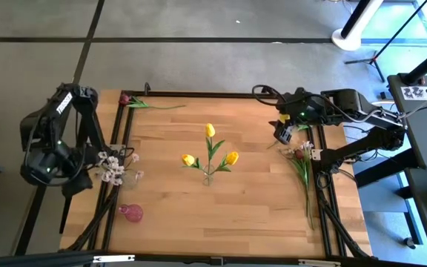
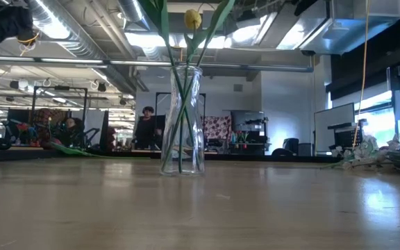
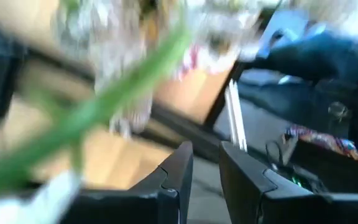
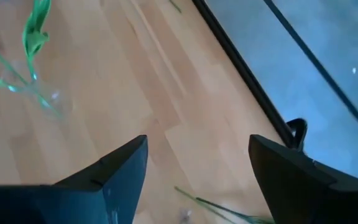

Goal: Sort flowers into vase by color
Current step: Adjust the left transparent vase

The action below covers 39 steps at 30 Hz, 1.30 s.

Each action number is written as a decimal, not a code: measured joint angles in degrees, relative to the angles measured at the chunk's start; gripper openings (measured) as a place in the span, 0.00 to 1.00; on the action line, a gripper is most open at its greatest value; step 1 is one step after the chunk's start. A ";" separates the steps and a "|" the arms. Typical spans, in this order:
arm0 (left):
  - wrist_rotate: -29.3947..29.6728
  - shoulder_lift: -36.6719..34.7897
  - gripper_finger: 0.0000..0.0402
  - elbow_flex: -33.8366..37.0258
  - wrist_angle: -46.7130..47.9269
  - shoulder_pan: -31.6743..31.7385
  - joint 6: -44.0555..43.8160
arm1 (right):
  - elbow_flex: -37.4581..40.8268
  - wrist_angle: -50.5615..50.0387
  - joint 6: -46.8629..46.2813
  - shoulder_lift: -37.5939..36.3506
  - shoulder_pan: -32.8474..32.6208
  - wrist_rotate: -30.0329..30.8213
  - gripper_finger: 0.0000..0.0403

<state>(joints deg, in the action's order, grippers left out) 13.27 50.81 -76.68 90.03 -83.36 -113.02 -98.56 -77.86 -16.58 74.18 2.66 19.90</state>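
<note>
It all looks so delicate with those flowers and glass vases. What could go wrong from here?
The left end effector sits right beside the vase of white-pink blossoms at the table's left edge; a nudge could tip it over. The tall clear vase holding the yellow tulips looks narrow and top-heavy, so a passing arm might topple it. The loose stems near the right end effector overlap, so several could lift together.

left arm (image 1: pixel 58 137): black links with rounded housings, white lettering along the upper link, dark cables looped beside it
right arm (image 1: pixel 347 122): black links, white block at the base, grey and white cables trailing along it
left gripper (image 3: pixel 205 180): two dark angular fingers with flat inner faces
right gripper (image 4: pixel 197 174): two dark, wedge-shaped fingers with sharp, bevelled edges
</note>
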 joint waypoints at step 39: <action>12.90 -2.34 0.18 27.67 -0.01 -2.37 12.48 | 0.00 1.42 -14.91 0.01 0.00 0.52 0.69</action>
<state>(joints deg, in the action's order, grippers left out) 26.17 48.47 -49.01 90.02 -85.73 -100.54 -98.56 -76.44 -31.50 74.19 2.66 20.42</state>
